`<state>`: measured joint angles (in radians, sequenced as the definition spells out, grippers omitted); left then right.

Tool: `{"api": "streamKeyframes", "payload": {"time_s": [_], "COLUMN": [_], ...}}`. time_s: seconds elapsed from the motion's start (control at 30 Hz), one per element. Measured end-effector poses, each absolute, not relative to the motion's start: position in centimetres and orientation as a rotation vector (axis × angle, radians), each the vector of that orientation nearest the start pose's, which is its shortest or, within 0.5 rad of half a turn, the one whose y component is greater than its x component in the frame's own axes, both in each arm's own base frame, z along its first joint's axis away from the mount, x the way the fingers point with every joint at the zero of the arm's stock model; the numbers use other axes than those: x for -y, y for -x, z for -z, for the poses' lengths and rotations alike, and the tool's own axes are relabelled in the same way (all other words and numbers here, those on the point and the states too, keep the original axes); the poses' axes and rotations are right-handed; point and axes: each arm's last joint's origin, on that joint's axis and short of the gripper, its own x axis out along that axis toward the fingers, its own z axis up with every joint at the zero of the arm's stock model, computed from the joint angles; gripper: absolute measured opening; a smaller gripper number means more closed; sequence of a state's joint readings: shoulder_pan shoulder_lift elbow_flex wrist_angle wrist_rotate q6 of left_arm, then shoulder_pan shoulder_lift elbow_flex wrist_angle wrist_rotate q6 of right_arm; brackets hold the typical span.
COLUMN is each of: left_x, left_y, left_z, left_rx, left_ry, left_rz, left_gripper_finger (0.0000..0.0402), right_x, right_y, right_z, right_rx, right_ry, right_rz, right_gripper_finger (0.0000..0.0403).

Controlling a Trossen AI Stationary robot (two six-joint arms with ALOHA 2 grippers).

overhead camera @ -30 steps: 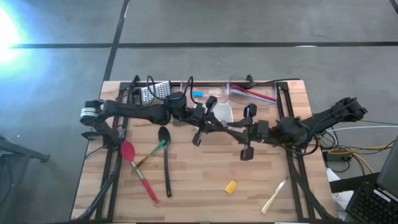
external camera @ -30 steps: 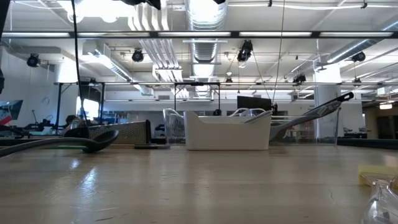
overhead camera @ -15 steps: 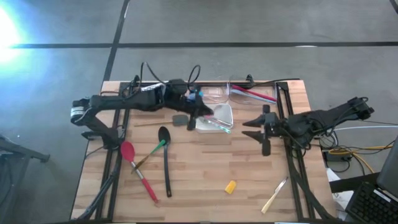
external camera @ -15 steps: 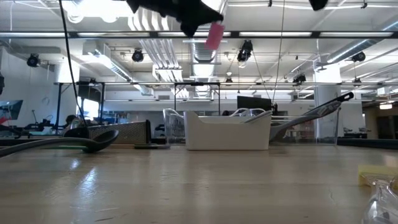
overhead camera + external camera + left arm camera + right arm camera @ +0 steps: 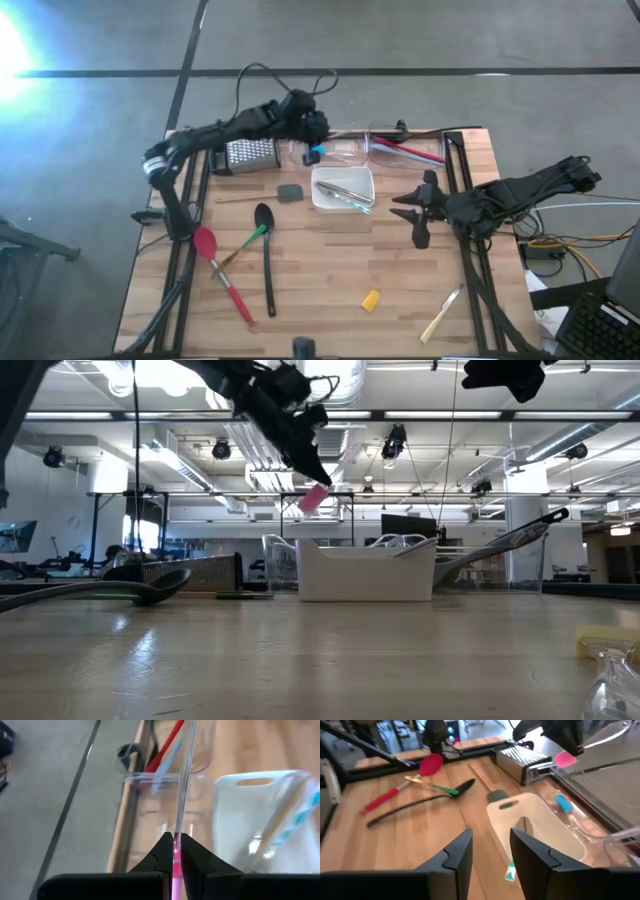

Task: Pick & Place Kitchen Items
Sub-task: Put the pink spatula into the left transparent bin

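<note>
My left gripper [image 5: 318, 129] hangs over the far clear bin [image 5: 345, 150], shut on the pink end of a long, thin, clear utensil. That end also shows in the right wrist view [image 5: 564, 758]. My right gripper [image 5: 411, 212] hovers open, with nothing in it, right of the white tray [image 5: 343, 175]. Tongs [image 5: 345, 196] lie in the tray. A blue piece [image 5: 317, 152] lies in the clear bin. On the table lie a red spatula [image 5: 207, 245], a black spoon [image 5: 266, 235], a grey piece [image 5: 290, 192], a yellow piece [image 5: 371, 300] and wooden sticks [image 5: 441, 318]. My left gripper pinches the pink end [image 5: 176, 859] between its two fingers, on the end's flat faces. The fingers slant downward toward the right. The utensil sticks out past the fingertips [image 5: 303, 472] and hangs lifted clear above the clear bin.
A steel box grater [image 5: 250, 153] lies at the far left, close beside my left arm. A second clear bin [image 5: 405, 150] with red utensils stands at the far right. Dark frame rails [image 5: 462, 200] run along both table sides. Bare wood lies in the near middle.
My left gripper has swung from the table's middle toward the far edge, tipping downward, and has carried the clear utensil over the clear bin. My right gripper has drawn back toward the table's right edge and tipped downward from near level.
</note>
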<state>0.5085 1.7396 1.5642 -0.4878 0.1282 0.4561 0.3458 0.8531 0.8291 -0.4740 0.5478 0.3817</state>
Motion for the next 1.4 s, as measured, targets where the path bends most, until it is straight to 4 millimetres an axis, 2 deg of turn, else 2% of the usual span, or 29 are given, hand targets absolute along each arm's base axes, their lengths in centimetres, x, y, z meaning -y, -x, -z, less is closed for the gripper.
{"api": "streamKeyframes", "payload": {"time_s": [0.17, 0.47, 0.83, 1.03, 1.4], "left_x": [-21.1, -23.0, -24.7, -24.9, -25.5], "left_y": [-36.5, -39.4, -41.3, -41.5, -42.3], "left_z": [-30.9, -27.3, -24.1, -22.6, -21.5], "left_rx": [-0.815, -1.034, -1.211, -1.321, -1.313], "left_ry": [-0.271, -0.339, -0.543, -0.522, -0.505], "left_rz": [-0.207, -0.157, -0.174, -0.086, -0.07], "left_gripper_finger": [0.0018, 0.0018, 0.0018, 0.0018, 0.0018], "right_x": [-4.4, -4.4, -4.3, -4.3, -4.3], "right_y": [-16.9, -16.7, -16.7, -16.7, -16.7], "right_z": [-30.8, -30.7, -30.7, -30.7, -30.7], "right_rx": [-0.435, -0.45, -0.446, -0.446, -0.446], "right_ry": [-0.14, -0.139, -0.13, -0.129, -0.127], "right_rz": [0.296, 0.304, 0.322, 0.321, 0.321], "right_gripper_finger": [0.0118, 0.0117, 0.0119, 0.0112, 0.0098]}}
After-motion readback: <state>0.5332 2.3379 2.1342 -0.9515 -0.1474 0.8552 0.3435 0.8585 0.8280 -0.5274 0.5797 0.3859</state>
